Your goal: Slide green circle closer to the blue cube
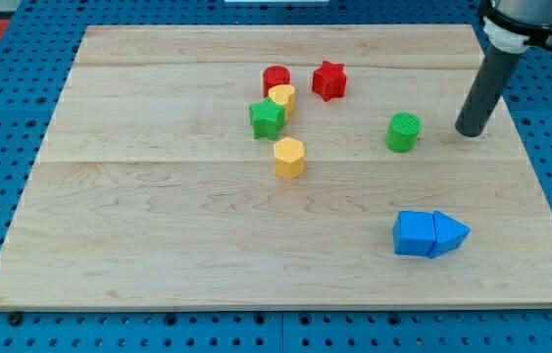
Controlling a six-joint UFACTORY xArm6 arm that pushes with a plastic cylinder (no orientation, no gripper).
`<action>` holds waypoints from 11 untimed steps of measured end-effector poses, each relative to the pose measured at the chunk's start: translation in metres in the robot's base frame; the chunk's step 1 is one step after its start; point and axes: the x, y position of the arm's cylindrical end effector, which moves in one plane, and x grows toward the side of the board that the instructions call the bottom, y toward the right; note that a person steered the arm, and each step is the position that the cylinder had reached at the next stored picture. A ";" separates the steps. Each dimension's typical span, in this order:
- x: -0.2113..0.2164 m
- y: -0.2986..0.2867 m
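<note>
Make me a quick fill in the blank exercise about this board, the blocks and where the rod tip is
1. My tip stands to the view's ____ of the green circle, not touching it.
2. The blue cube touches a blue ____ on its right.
3. The yellow hexagon lies just below the green ____.
4. The red star is nearest the view's ____ edge.

Missing words: right; triangle; star; top

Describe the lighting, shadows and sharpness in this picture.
Camera view: even, soft lighting, no glare on the wooden board; only faint shadows beside the green circle and blue cube; blocks sharp; my tip, right of the green circle, is crisp.
</note>
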 end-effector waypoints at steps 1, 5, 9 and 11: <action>-0.019 0.014; 0.018 -0.038; 0.045 -0.129; 0.050 -0.141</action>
